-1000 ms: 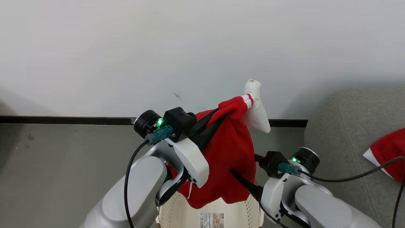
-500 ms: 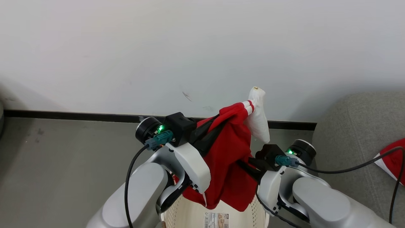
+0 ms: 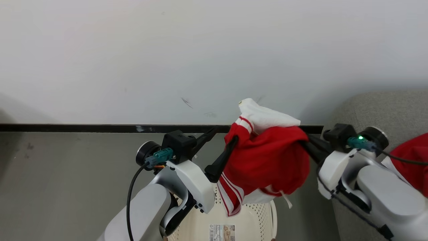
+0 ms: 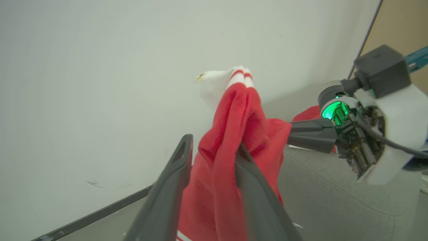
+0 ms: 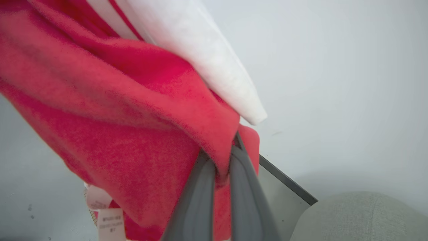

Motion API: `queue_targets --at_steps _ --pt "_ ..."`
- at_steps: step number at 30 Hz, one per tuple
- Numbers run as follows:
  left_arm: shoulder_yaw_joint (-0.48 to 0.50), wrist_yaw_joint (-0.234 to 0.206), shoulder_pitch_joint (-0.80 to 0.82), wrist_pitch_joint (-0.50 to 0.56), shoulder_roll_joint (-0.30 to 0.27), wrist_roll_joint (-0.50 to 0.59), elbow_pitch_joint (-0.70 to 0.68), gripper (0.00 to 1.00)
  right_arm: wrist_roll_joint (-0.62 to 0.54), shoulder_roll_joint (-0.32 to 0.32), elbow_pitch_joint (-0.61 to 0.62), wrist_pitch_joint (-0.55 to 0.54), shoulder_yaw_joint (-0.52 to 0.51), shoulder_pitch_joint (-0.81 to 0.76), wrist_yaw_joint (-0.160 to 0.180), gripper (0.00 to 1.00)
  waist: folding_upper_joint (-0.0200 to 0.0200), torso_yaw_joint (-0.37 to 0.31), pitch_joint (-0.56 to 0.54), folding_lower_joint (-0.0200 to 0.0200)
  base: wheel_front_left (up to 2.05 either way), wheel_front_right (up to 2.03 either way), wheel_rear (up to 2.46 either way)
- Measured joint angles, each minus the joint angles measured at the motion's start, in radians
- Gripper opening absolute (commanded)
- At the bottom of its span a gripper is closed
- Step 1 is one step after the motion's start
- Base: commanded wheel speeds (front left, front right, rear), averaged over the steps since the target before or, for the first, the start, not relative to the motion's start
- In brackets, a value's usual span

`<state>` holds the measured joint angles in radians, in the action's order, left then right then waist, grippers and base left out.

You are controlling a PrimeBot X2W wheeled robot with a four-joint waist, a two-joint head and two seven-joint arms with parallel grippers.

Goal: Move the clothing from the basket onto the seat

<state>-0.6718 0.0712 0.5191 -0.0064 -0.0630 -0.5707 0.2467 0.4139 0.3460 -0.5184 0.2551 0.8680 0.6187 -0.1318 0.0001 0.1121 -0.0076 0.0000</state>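
Handoff went through: my right gripper (image 5: 222, 157) had just clamped onto the garment (image 3: 267, 157) and my left gripper (image 4: 214, 144) spread loose around it. I figured the seat (image 3: 378, 107) was next.

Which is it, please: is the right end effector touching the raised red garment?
Touching: the right wrist view shows the right end effector pinching a fold of the red garment.

Mid-frame: garment (image 3: 267, 157) strung between left fingers (image 3: 220, 160) and right fingers (image 3: 314, 150) — above basket (image 3: 259, 219) at bottom centre. Right edge: seat (image 3: 367, 107), second garment (image 3: 414, 150) on it. Behind everything — wall (image 3: 133, 50); floor (image 3: 67, 174) below.
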Motion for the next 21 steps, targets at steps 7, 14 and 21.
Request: queue_targets --at_steps 7,14,21 --pt "-0.007 0.000 -0.012 -0.022 0.003 -0.010 0.007 1.00 -0.001 0.084 0.038 0.000 -0.194 -0.014 0.000 0.00 0.0000 -0.038 -0.001 0.0000 0.00 0.00 0.00" --pt "-0.030 0.002 -0.018 -0.050 0.010 -0.010 0.016 1.00 -0.033 0.150 0.100 0.000 -0.410 -0.084 0.000 0.00 0.0000 -0.093 -0.002 0.0000 0.00 0.00 0.00" --pt "-0.057 0.003 -0.019 -0.080 0.017 -0.010 0.030 1.00 -0.065 0.169 0.153 0.000 -0.547 -0.179 0.000 0.00 0.0000 -0.151 -0.005 0.0000 0.00 0.00 0.00"
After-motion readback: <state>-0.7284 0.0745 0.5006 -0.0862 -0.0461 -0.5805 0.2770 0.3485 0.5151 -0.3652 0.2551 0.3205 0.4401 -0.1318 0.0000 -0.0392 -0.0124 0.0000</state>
